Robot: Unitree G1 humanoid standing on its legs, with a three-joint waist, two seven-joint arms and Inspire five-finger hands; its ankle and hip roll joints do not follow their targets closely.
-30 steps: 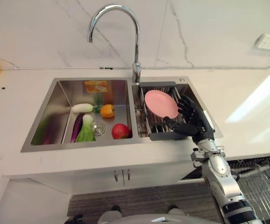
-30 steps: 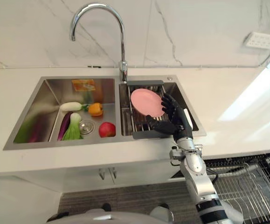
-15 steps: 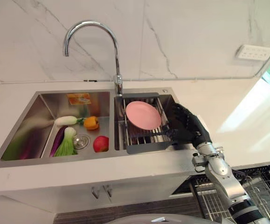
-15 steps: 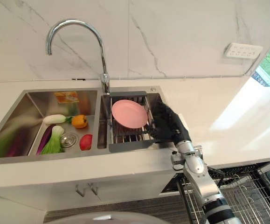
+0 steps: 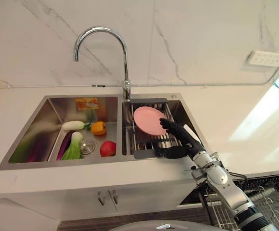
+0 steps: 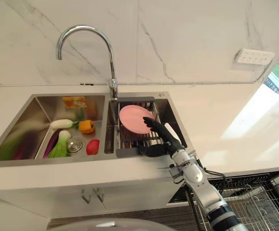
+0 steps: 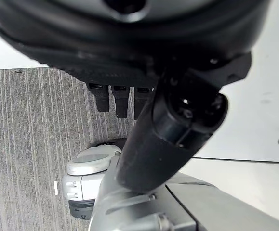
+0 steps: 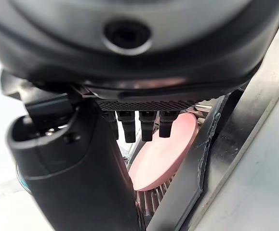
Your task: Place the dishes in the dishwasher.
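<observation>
One round pink plate (image 5: pixel 149 120) sits tilted in the dark-framed metal drying rack (image 5: pixel 151 139) that fills the right basin of your stainless steel double sink (image 5: pixel 38 134). It's leaning on the rack's wires toward the back, not flat.

Your right hand (image 5: pixel 177 140) is over the rack's front right part, fingers (image 5: pixel 170 126) spread and fairly straight, reaching toward the plate's lower right edge. The thumb is low near the rack's front frame. Fingertips look just beside or touching the plate's edge; you can't tell which from the head views. The right wrist view shows the fingers (image 8: pixel 140 126) pointing at the plate (image 8: pixel 166 154) with nothing pinched, so read it as open, not gripping.

Your left hand (image 7: pixel 168 125) shows in its own wrist view above grey striped floor (image 7: pixel 28 144). Fingers look relaxed and straight, holding nothing.

Left basin holds a red apple (image 5: pixel 108 148), an orange bell pepper (image 5: pixel 98 128), a white radish (image 5: pixel 73 125), a purple eggplant (image 5: pixel 65 145) and a green leafy vegetable (image 5: pixel 74 150) around the drain (image 5: pixel 87 147). The chrome gooseneck tap (image 5: pixel 105 53) stands at the back between the basins. The white marble tabletop (image 5: pixel 226 120) surrounds the sink. The wire dishwasher rack (image 5: pixel 274 202) is pulled out low on the right, under the tabletop edge.
</observation>
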